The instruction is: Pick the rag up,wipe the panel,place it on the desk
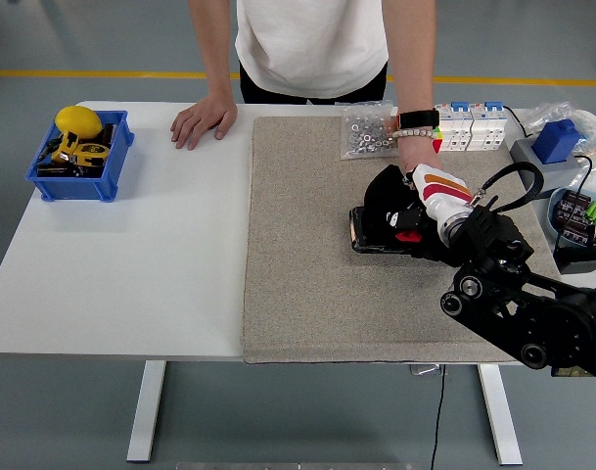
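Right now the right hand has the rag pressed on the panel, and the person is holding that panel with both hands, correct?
Not quite. In the head view the right hand does press the rag on the panel, but only one of the person's hands is at the panel. The other hand lies flat on the white table, far off to the left.

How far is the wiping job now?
The pick-up looks done: the right hand holds the black rag. Wiping is in hand: the rag is pressed on the left part of the dark panel, which a person's hand seems to steady on the mat. Still left: putting the rag down on the desk.
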Controlling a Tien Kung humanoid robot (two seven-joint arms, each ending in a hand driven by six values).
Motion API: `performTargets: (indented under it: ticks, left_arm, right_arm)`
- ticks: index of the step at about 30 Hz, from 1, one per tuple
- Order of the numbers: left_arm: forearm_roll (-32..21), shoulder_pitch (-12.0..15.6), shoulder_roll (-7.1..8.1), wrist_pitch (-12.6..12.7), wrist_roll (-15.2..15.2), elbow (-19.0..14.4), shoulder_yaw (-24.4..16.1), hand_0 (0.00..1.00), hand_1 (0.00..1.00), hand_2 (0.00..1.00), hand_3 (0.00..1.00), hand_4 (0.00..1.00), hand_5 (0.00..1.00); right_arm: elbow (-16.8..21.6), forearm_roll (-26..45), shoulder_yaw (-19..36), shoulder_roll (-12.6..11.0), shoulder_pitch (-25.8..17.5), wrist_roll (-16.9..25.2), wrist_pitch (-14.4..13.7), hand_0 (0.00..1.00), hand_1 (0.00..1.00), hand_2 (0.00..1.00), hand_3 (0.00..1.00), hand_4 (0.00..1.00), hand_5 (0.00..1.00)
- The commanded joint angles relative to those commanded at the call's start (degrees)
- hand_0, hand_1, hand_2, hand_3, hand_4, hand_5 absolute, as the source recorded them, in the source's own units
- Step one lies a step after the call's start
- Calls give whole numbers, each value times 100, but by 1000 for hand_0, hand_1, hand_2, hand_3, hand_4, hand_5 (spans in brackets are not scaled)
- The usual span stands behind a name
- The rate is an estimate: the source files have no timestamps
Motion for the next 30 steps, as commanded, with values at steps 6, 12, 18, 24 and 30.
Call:
performTargets:
  ticks: [6, 12, 18, 24, 30]
  left_arm:
    - [29, -4, 4, 5, 7, 0, -35, 686, 729, 731, 607, 673, 625]
    - [15, -19, 2, -1, 0, 0, -27, 684, 728, 731, 606, 674, 627]
    - [25, -27, 5, 2, 3, 0, -37, 685, 729, 731, 606, 672, 625]
    - [26, -30, 3, 1, 3, 0, -43, 685, 730, 731, 606, 672, 625]
    - [47, -28, 6, 4, 5, 0, -66, 685, 730, 731, 606, 672, 623]
  right_arm:
    - [62, 24, -117, 36, 64, -14, -1, 248, 292, 340, 365, 730, 2]
    - [139, 59, -208, 103, 113, -18, -9, 249, 293, 340, 365, 731, 2]
    - [166, 73, -300, 190, 165, -21, -4, 249, 293, 340, 365, 733, 2]
    - [165, 78, -350, 231, 194, -19, 3, 251, 293, 340, 364, 732, 2]
    - [109, 71, -329, 192, 189, -19, 5, 250, 292, 340, 365, 731, 2]
